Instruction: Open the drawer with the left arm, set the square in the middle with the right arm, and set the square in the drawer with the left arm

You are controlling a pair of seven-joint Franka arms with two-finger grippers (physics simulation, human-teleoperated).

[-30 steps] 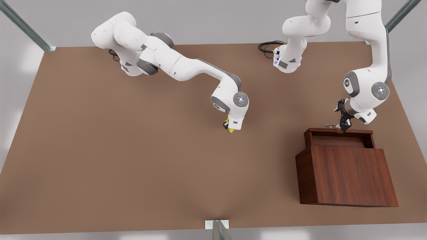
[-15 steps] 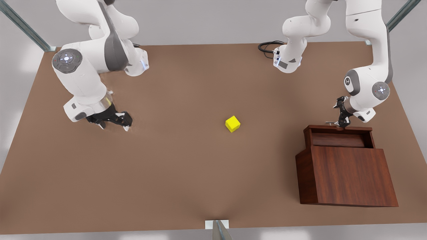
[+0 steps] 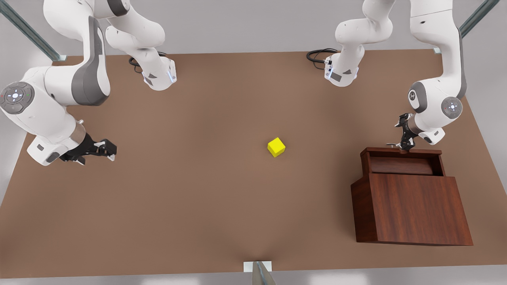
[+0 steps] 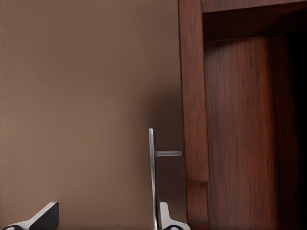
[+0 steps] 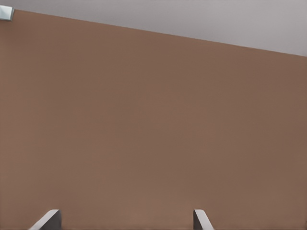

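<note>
While its fingers (image 4: 165,218) stand spread, released, the left gripper (image 3: 405,138) hangs at the drawer front with the thin silver bar handle (image 4: 152,177) running just beside one fingertip, the other fingertip well off to the far side of the gap; whether that near finger touches the bar cannot be told. Beyond the handle lies the drawer (image 3: 402,162), pulled out of the dark reddish-brown cabinet (image 3: 416,209), its shallow tray open to view from above.

The right gripper (image 3: 105,149) sits at the front view's left, high over the bare tabletop (image 3: 198,198), fingers (image 5: 48,221) parted with nothing between them and only brown surface ahead of them.

The yellow cube (image 3: 276,147) rests on the table near its middle, well apart from both grippers: between them, nearer the left gripper and the drawer than the right gripper, and touching neither the cabinet nor any finger.
</note>
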